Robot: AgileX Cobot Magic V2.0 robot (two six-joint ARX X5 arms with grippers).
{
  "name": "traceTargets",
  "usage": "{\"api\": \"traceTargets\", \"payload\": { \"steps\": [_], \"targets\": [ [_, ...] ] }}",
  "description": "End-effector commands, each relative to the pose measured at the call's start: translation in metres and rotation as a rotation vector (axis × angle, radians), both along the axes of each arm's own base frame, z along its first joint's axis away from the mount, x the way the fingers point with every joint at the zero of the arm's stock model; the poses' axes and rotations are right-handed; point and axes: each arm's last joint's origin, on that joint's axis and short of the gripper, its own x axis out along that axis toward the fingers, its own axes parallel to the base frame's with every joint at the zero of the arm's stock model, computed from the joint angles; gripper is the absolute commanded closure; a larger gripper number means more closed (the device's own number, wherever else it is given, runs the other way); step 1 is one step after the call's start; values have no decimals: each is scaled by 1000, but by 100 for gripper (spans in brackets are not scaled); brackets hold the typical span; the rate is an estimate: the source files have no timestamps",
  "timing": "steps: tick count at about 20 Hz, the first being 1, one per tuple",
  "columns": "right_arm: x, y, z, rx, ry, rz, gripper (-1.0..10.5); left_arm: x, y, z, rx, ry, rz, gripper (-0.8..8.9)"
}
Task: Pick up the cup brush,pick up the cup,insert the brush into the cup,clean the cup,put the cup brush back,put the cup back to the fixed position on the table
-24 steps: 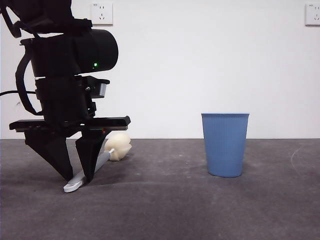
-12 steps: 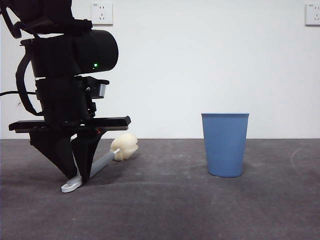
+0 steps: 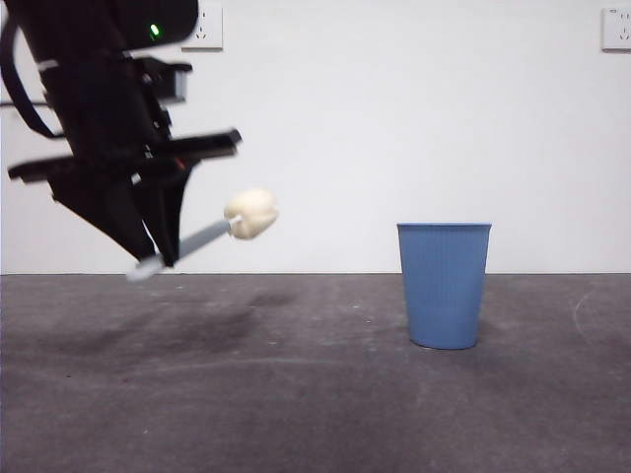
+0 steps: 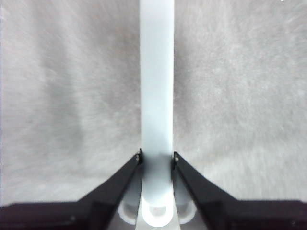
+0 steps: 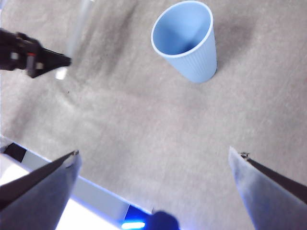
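My left gripper (image 3: 158, 258) is shut on the grey handle of the cup brush (image 3: 202, 237) and holds it in the air at the left, clear of the table (image 3: 315, 394). The cream sponge head (image 3: 250, 214) points up and to the right. In the left wrist view the pale handle (image 4: 156, 86) runs straight out between the left gripper (image 4: 157, 157) jaws. The blue ribbed cup (image 3: 444, 284) stands upright on the table at the right, untouched. My right gripper (image 5: 153, 155) hangs open high above the table, with the cup (image 5: 186, 40) ahead of it.
A white wall with two sockets (image 3: 201, 27) backs the dark grey table. The left arm (image 5: 29, 55) shows in the right wrist view, off to one side of the cup. A pale table edge (image 5: 72, 191) shows near the right gripper.
The left gripper closed on the brush handle at the table and has lifted it well above the surface, tilting left. The cup has not moved.
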Motion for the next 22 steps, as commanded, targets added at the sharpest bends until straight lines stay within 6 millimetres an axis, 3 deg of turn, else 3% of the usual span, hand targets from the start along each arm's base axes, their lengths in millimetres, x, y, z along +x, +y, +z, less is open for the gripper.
{"api": "traceTargets", "payload": {
  "steps": [1,3,7,10,16,22],
  "targets": [
    [9,3,0,5,-55,18,382,-12,7,15,38,-32,-83,821],
    [17,6,-14,6,-62,32,380,-24,14,33,34,-80,-116,821],
    [31,12,-61,13,-86,51,380,-53,32,70,-9,-193,-140,821],
    [42,19,-81,47,-144,28,380,-75,45,85,-12,-228,-157,821],
    [66,33,-122,-3,-186,21,385,-101,60,94,-2,-196,-199,821],
    [90,50,-155,-61,-167,68,385,-106,63,93,24,-177,-222,821]
  ]
}}
